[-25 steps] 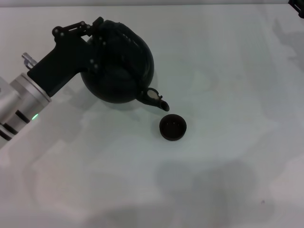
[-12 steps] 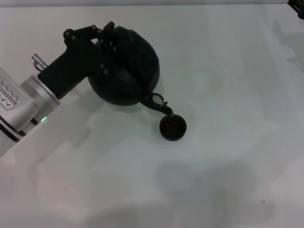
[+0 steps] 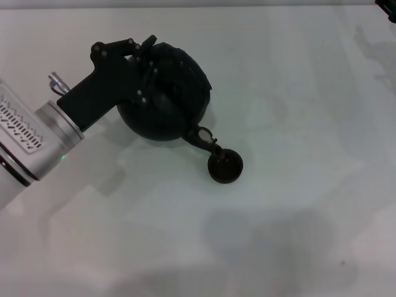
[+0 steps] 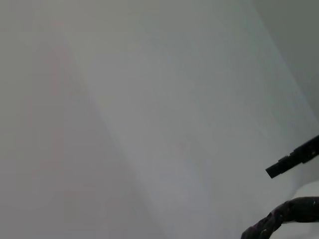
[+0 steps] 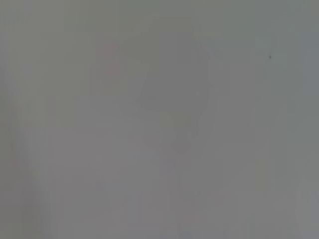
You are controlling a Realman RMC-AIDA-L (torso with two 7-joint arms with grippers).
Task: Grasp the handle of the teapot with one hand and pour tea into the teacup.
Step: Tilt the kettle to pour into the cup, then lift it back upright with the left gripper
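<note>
In the head view my left gripper (image 3: pixel 143 60) is shut on the handle (image 3: pixel 162 73) of the black teapot (image 3: pixel 176 105) and holds the pot tilted at the left of the table. The spout (image 3: pixel 206 138) points down and right, and its tip sits just over the far-left rim of the teacup (image 3: pixel 225 167). The small dark teacup stands upright on the table. The handle is hard to pick out against the dark pot. In the left wrist view a piece of the rough wrapped handle (image 4: pixel 282 217) shows at the edge. The right gripper is out of view.
The white table (image 3: pixel 297 93) spreads out to the right of and in front of the cup. A dark object (image 3: pixel 390 4) shows at the far right corner. The right wrist view shows only a blank grey surface.
My left gripper has carried the teapot to the right and nearer the teacup. The spout has dropped from beside the cup to its rim. The cup has not moved.
</note>
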